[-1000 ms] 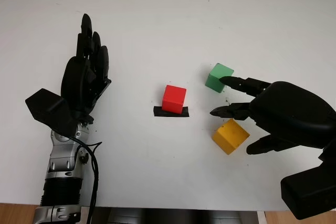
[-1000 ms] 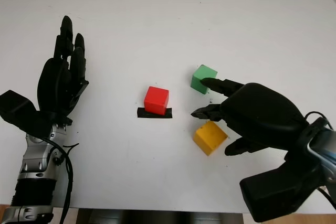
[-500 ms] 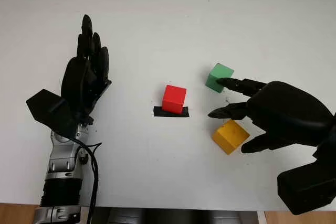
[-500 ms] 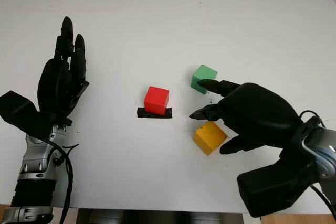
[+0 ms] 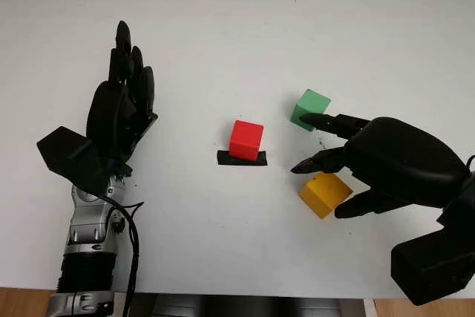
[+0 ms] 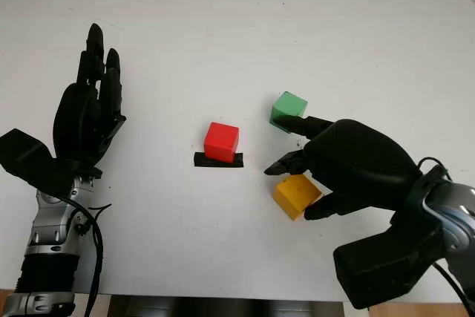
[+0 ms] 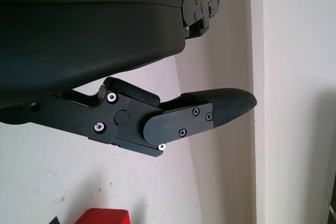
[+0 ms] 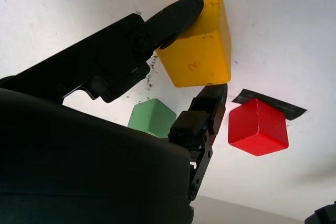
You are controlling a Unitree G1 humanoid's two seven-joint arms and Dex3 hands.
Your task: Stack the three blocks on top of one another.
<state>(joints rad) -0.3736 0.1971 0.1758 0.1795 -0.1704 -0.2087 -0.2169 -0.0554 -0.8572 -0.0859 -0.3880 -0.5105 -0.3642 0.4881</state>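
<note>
A yellow block lies on the white table at the right. My right hand hovers over it, open, with one finger at its far-left side and the thumb at its near-right side, very close to its faces. A third finger points at the green block, just behind the yellow one. The red block sits mid-table on a strip of black tape. My left hand is held open above the table at the left, away from all the blocks.
The table's far edge runs along the top and its near edge along the bottom, where my forearms come in. Bare white surface lies between the left hand and the red block.
My right hand has shifted left and lowered over the yellow block, its fingers drawing in around it. The blocks and the left hand have not moved.
</note>
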